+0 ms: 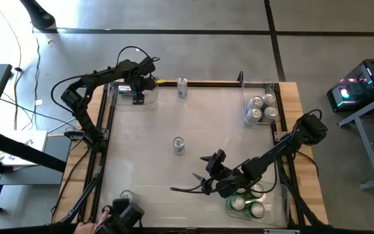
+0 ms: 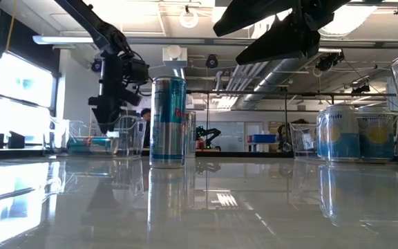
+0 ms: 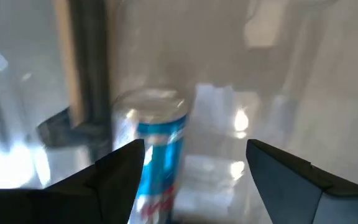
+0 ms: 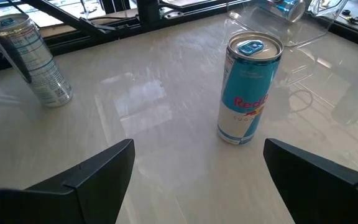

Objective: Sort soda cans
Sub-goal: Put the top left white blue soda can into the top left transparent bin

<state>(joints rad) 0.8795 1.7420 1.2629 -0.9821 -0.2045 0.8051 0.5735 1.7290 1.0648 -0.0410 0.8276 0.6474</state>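
While my open right end effector [image 4: 194,177] is holding still near the middle can [image 1: 178,145] and my open left end effector [image 3: 194,165] is hovering over a binned blue can [image 3: 157,149], three cans are waiting loose on the counter [image 1: 141,169], others sitting sorted.

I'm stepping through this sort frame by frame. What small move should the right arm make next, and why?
Probably ease the right gripper forward toward the upright blue-and-white can at mid-table. Its fingers stand wide open and empty, the can stands straight ahead of them, apart, with bare tabletop between. The left gripper is busy over the far-left bin.
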